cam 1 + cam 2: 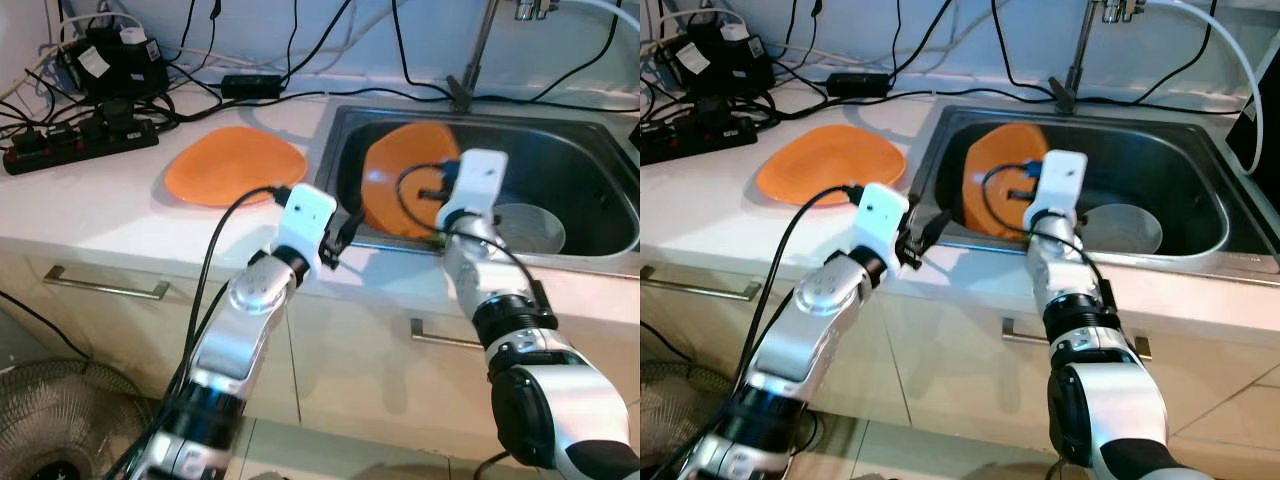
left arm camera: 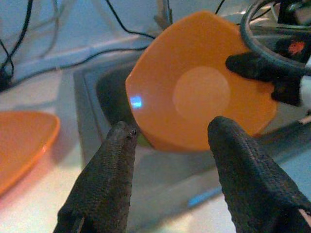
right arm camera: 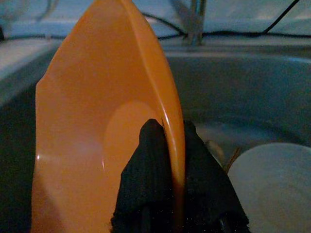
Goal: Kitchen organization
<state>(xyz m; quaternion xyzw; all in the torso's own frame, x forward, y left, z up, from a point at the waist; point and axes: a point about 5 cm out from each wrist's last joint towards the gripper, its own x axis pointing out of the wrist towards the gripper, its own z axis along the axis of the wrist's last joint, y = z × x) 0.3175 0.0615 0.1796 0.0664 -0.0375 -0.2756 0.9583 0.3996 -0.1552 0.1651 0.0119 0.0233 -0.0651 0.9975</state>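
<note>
The right hand (image 3: 167,194) is pinching the rim of a glossy orange, rounded-square plastic plate (image 1: 400,175) between its coarse black fingers, holding it on edge inside the stainless steel sink (image 1: 585,165). The left hand (image 2: 170,170) is hovering over the sink's front edge, fingers spread and holding nothing. A second smooth orange plate (image 1: 235,165) is lying flat on the white worktop (image 1: 90,215), and a pale round bowl (image 1: 530,228) is sitting in the sink.

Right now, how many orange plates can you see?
2. One orange plate lies flat on the counter left of the sink. The other plate is held upright over the sink, its rim pinched by the right gripper. Others may be hidden.
</note>
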